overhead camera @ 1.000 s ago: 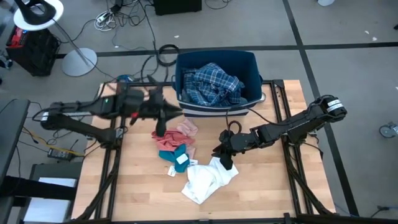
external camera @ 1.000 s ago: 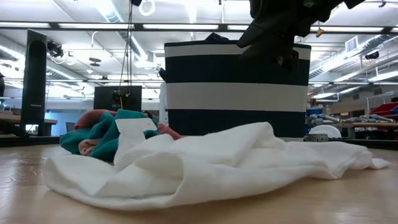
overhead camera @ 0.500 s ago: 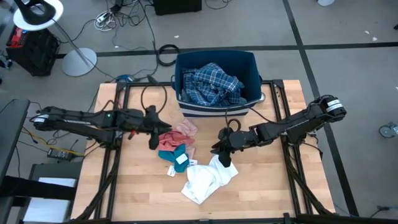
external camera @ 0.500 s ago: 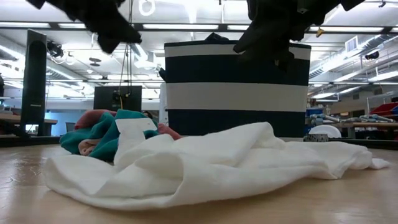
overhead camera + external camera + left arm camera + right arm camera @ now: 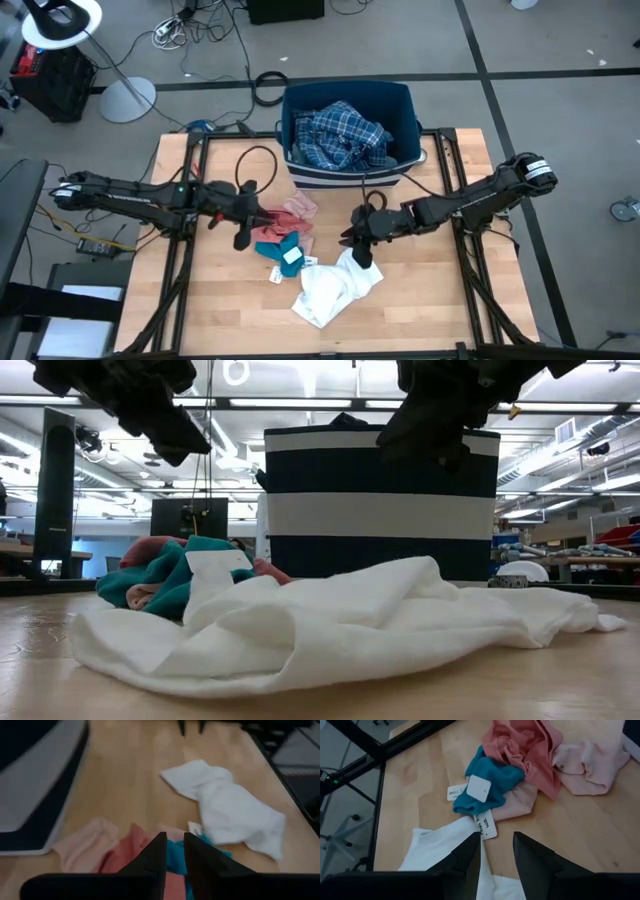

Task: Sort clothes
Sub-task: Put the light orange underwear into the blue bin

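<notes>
White cloth (image 5: pixel 328 290) lies crumpled nearest the table's front edge, with the teal piece (image 5: pixel 280 248), salmon garment (image 5: pixel 272 226) and pale pink one (image 5: pixel 300 206) bunched behind it toward the middle. Stretched low from the left edge, the left gripper (image 5: pixel 243 238) hangs over the salmon garment, fingers (image 5: pixel 159 851) slightly apart and empty. From the right edge the right gripper (image 5: pixel 362 256) reaches over the white cloth's far corner (fingers (image 5: pixel 470 851) apart, holding nothing). At the far edge, the bin (image 5: pixel 398 97) holds the plaid shirt (image 5: pixel 343 137).
</notes>
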